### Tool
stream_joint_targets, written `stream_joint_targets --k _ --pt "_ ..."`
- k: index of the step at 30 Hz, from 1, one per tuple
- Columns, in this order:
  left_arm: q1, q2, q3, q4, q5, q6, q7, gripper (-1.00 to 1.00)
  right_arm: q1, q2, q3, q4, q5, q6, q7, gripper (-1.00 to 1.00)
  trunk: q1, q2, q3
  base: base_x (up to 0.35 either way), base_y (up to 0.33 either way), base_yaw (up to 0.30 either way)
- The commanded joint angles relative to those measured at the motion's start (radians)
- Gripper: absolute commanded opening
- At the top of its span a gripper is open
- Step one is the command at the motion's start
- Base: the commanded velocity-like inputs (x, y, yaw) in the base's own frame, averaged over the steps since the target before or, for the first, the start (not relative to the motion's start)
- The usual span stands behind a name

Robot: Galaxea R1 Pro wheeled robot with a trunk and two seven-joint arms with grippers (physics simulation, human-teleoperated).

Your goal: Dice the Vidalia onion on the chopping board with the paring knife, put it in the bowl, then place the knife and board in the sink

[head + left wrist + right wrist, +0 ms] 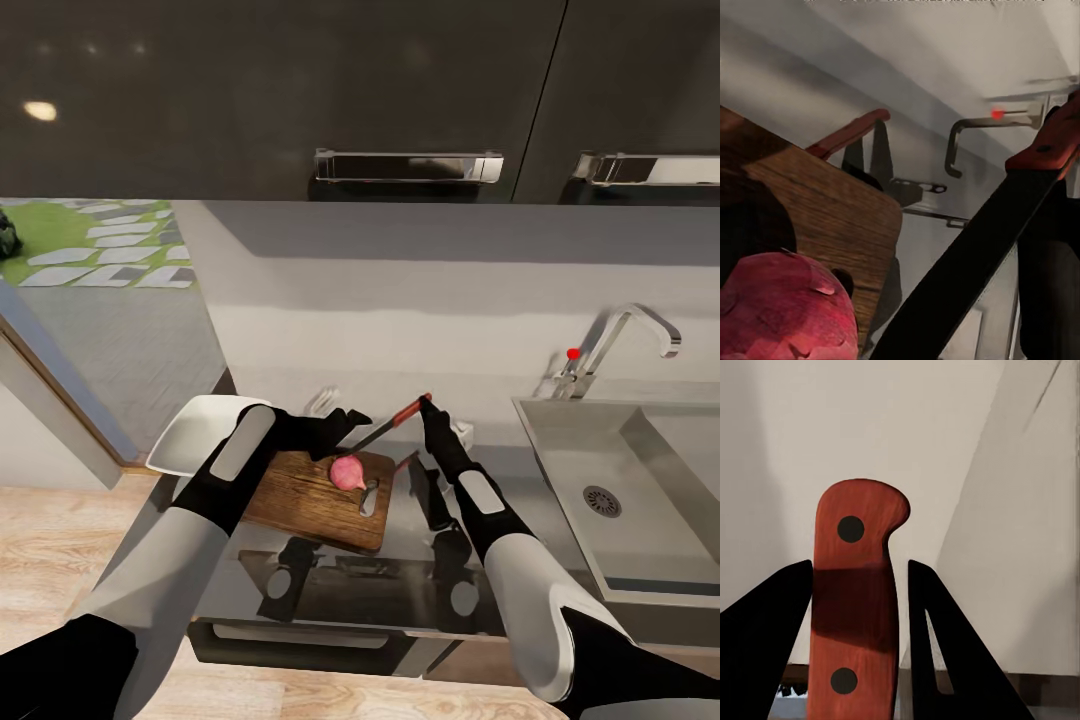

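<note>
— Where are we in the job?

— We have the Vidalia onion (pixel 347 471) out of the sink (pixel 560 445) and resting whole on the chopping board (pixel 300 495), close to the board's handle-slot end, the end toward the sink. So we judge the dicing step is in hand, with no cut made yet: no white cubes anywhere on the board.

— And the knife?

— Our right gripper (pixel 424 403) is at the red handle of the paring knife (pixel 392 421); in the right wrist view the handle is between the fingers, with a gap beside the right-hand one. The dark blade slants down toward the onion from the board's far edge, with its tip just above or beside the onion. We cannot tell whether it touches.

— What is the left gripper doing?

— Our left gripper (pixel 345 422) hovers over the board's far edge, just behind the onion. Whether its fingers are spread or closed, we cannot tell from here; it holds nothing that we can see.

— The bowl?

— The bowl (pixel 195 430) sits at the left end of the countertop (pixel 420 560), touching or just past the board's left corner, empty as far as we see.

— Next move?

— We would need to bring the blade squarely over the onion and press down through it, keeping the left fingers out of the blade's line. The onion is round and may roll toward the slot.
</note>
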Motion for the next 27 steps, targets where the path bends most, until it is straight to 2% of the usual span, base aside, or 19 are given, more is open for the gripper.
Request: stream_joint_targets --k 1,7,13,14,27 --pt "-0.001 0.0 0.0 -0.002 0.01 0.0 0.011 1.0 -0.001 0.001 -0.006 0.001 -0.009 0.009 0.004 -1.0 0.001 -0.002 -0.002 0.0 0.0 0.0" --pt "-0.001 0.001 0.001 -0.008 0.011 0.0 0.011 1.0 0.001 0.001 -0.006 0.008 -0.006 -0.009 0.004 -1.0 0.001 -0.002 -0.002 0.0 0.0 0.0" --pt "-0.001 0.001 0.001 -0.011 0.011 0.0 0.012 1.0 0.002 0.001 -0.005 0.029 -0.003 -0.069 0.004 -1.0 0.001 -0.002 -0.002 0.0 0.0 0.0" --pt "-0.002 0.0 0.001 -0.013 0.012 0.002 0.01 1.0 0.004 0.001 0.043 0.03 0.016 -0.079 0.003 -1.0 0.001 -0.002 -0.002 0.0 0.0 0.0" --pt "-0.003 -0.001 0.001 -0.014 0.012 0.002 0.01 1.0 0.003 0.001 0.044 0.021 0.016 -0.072 0.007 -1.0 0.001 -0.002 -0.002 0.0 0.0 0.0"
